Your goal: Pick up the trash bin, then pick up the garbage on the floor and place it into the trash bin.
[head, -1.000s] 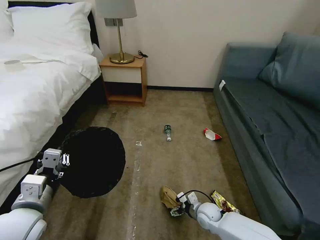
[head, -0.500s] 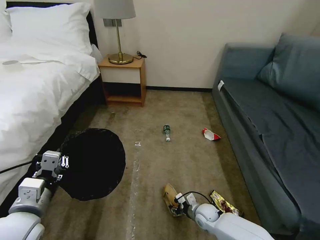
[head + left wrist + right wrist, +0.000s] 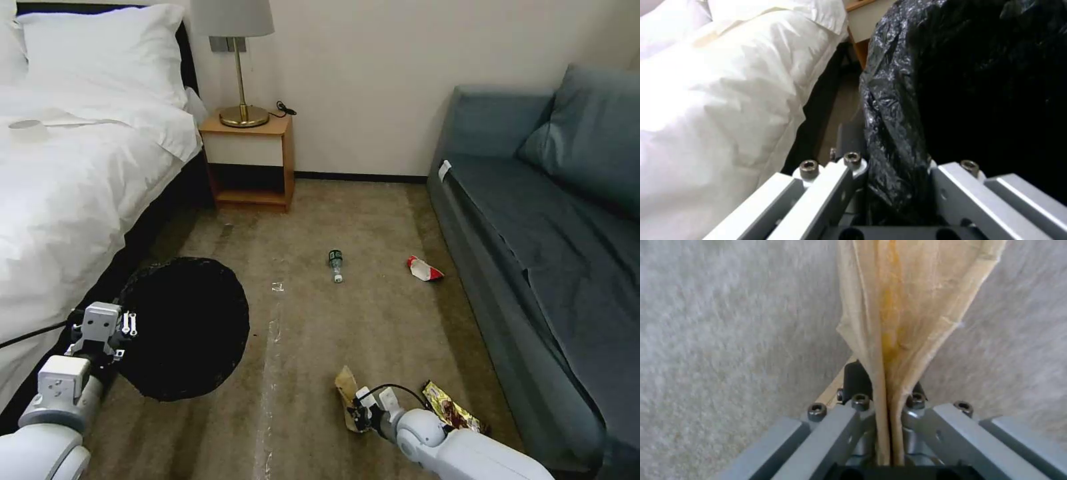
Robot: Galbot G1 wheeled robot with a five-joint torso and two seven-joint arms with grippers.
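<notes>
Carpet (image 3: 320, 220) runs between a bed (image 3: 60, 187) on our left and a sofa (image 3: 547, 220) on our right, with a nightstand (image 3: 250, 160) and lamp (image 3: 237, 60) against the far wall. From the head view, our left gripper (image 3: 110, 333) holds the bin (image 3: 180, 327) by its left rim, close to the bed's edge, the black-lined mouth turned toward the camera. Our right gripper (image 3: 357, 417) sits low at the near edge of the carpet, clamped on the paper bag (image 3: 347, 393), which stands up from its jaws. Just beside our right arm, on the sofa side, lies the snack wrapper (image 3: 450, 407). Farther out, mid-carpet, lies the bottle (image 3: 335, 265), and nearer the sofa the red wrapper (image 3: 423, 269), the two well apart from each other.

From the left wrist view, the fingers (image 3: 835, 186) are closed around a fold of the bin (image 3: 951, 83) liner and rim, one finger on each side; the white bed (image 3: 720, 100) lies alongside.

From the right wrist view, the fingers (image 3: 849, 423) pinch the paper bag (image 3: 907, 300) tight, its creased sheet squeezed flat between them and fanning wider away from the jaws, with carpet (image 3: 729, 323) behind it. We cannot tell from this view whether the bag's far end touches the carpet.
</notes>
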